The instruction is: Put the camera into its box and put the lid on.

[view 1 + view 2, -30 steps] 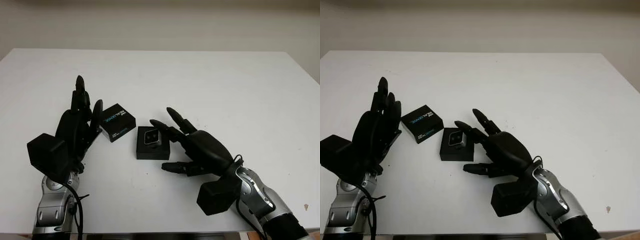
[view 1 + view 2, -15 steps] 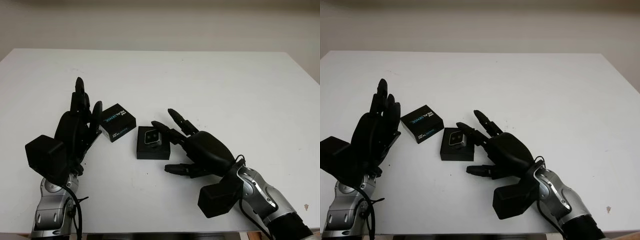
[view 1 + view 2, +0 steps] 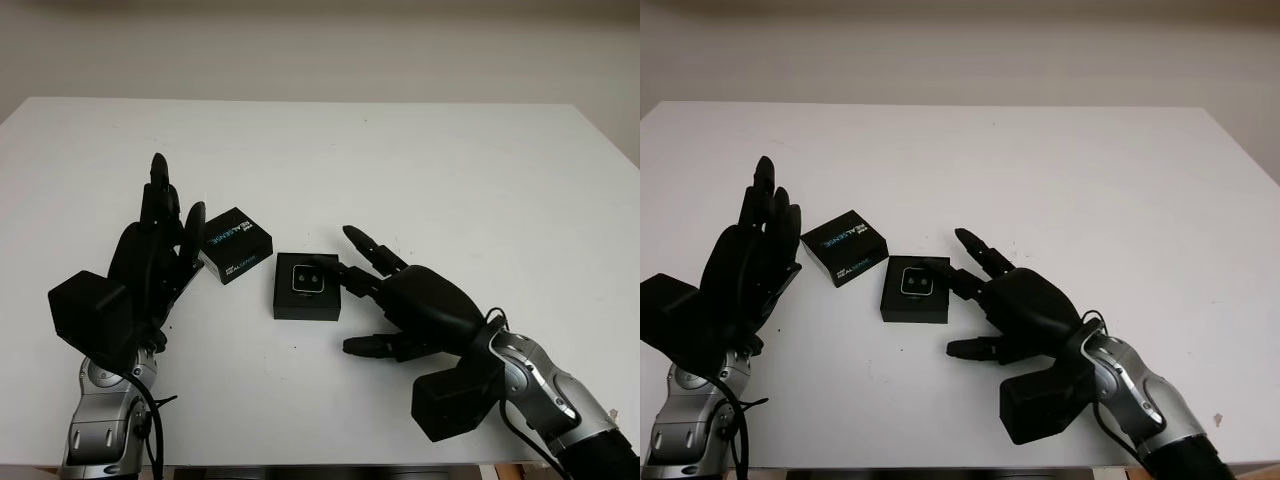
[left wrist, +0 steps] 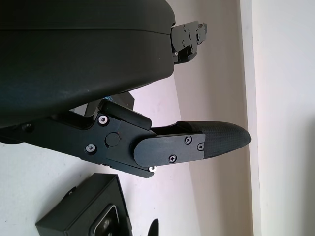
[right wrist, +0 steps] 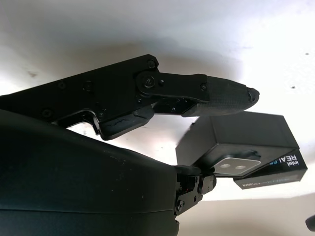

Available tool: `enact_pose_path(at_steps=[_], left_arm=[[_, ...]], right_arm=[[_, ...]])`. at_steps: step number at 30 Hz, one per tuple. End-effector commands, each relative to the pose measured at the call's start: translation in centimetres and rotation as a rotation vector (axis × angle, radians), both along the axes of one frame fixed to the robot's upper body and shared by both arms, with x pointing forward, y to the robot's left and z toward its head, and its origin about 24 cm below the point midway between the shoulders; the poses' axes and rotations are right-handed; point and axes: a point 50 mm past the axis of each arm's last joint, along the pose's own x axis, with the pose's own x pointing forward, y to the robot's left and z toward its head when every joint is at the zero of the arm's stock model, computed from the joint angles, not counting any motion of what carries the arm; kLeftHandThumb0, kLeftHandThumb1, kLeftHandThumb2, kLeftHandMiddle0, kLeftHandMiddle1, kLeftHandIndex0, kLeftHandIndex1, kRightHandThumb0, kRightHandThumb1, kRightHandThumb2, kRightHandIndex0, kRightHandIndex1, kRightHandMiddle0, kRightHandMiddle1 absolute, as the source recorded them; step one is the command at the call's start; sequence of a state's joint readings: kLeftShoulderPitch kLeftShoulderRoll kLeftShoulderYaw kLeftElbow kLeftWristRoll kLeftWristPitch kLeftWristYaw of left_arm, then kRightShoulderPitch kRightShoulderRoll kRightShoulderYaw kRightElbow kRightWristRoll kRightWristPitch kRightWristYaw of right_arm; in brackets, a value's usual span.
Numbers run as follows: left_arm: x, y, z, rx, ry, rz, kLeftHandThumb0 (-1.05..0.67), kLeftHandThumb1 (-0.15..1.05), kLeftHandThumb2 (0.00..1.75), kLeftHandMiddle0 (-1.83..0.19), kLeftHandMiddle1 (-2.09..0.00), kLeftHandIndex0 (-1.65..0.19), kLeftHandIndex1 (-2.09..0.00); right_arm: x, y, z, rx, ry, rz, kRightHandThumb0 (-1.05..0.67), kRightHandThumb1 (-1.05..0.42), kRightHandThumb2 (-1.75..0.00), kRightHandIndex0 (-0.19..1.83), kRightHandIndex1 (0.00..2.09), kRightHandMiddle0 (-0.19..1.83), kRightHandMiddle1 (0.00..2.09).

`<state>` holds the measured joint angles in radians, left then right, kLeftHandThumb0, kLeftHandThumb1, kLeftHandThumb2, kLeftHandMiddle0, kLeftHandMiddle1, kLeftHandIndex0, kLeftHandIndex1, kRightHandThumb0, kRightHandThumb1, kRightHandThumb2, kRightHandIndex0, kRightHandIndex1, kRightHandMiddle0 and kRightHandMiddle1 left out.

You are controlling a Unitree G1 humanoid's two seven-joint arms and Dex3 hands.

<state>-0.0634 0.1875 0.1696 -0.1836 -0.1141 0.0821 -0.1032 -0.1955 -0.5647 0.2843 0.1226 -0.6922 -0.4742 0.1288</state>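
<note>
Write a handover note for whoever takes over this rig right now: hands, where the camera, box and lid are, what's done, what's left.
Left hand: open, upright beside the lid, holding nothing.
Right hand: open, just right of the box, fingertips near its edge, nothing grasped.
Camera: seated in the open box at table centre.
Lid: on the table, left of the box, printed side up.
Done: camera in box. Left: pick up the lid and close the box.
</note>
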Motion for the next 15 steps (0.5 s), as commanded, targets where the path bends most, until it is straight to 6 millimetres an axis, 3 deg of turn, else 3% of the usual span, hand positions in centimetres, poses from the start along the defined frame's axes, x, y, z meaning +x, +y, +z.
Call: enact_pose_path(at_steps=[1, 8, 12, 15], left_arm=[[-0.19, -0.09, 0.23, -0.004, -0.01, 0.001, -0.75, 1.05, 0.5, 0.19, 0.0, 0.19, 0.0], [-0.25, -0.21, 0.23, -0.004, -0.007, 0.0, -0.76, 1.05, 0.5, 0.19, 0.0, 0.19, 0.0], [-0.19, -0.18, 0.21, 0.0, -0.007, 0.01, -0.76, 1.05, 0.5, 0.19, 0.0, 0.19, 0.0], [-0.1, -0.11, 0.25, 0.004, -0.013, 0.005, -0.75, 1.05, 0.51, 0.19, 0.0, 0.19, 0.0]], right_arm=[[-0.29, -0.47, 0.1, -0.018, 0.004, -0.005, -0.84, -1.05, -0.48, -0.18, 0.05, 0.35, 0.13], [-0.51, -0.27, 0.38, -0.013, 0.002, 0.002, -0.85, -1.05, -0.48, -0.18, 0.05, 0.32, 0.1], [-0.31, 0.03, 0.49, 0.065, 0.01, -0.028, -0.84, -1.05, -0.49, -0.19, 0.01, 0.08, 0.01], [0.08, 0.35, 0.86, 0.266, 0.045, -0.084, -0.81, -1.05, -0.48, -0.18, 0.01, -0.09, 0.0]])
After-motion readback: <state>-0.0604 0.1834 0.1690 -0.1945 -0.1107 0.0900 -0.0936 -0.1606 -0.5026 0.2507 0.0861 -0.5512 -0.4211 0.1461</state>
